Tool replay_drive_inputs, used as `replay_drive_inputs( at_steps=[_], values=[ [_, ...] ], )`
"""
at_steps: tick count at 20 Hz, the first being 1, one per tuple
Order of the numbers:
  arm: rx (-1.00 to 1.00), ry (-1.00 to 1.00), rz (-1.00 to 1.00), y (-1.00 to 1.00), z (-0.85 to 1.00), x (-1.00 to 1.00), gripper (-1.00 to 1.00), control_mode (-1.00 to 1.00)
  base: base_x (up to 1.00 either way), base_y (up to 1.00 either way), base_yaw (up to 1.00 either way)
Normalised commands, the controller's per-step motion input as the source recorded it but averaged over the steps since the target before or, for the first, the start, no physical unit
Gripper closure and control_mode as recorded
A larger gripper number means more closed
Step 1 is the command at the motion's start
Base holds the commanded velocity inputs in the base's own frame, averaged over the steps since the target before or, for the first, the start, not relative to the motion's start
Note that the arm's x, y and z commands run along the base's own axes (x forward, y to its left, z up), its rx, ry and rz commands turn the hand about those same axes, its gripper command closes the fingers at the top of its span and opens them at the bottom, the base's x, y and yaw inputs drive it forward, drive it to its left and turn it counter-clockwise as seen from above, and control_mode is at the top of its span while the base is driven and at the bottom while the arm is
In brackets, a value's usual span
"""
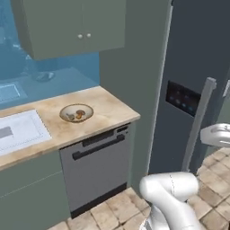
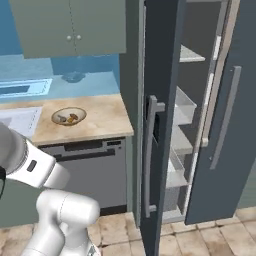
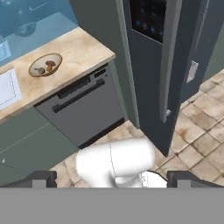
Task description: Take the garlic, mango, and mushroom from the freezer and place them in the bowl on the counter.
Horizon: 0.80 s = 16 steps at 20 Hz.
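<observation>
Meanwhile, my gripper [image 3: 111, 181] wide open and empty, bowl [image 3: 45, 64] at ten o'clock, freezer [image 3: 151, 52] door ajar.

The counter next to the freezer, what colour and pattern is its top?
Beige with a marble-like mottling; the counter shows it best in the left base view.

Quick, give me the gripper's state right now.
Gripper: open, jaws spread wide, holding nothing.
</observation>
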Motion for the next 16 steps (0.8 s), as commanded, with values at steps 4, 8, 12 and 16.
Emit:
replay_drive_inputs(
  at_steps=[4,8,12,16],
  values=[
    [0.00,0.00,0.00,0.00,0.00,0.00,-1.00,1.00,-0.98,-0.40,-0.04],
    [0.00,0.00,0.00,0.00,0.00,0.00,-1.00,1.00,-0.07,-0.96,0.00],
    [0.00,0.00,0.00,0.00,0.00,0.00,-1.00,1.00,0.06,-1.00,0.11],
    [0.00,0.00,0.00,0.00,0.00,0.00,-1.00,1.00,0.10,-1.00,0.19]
  ],
)
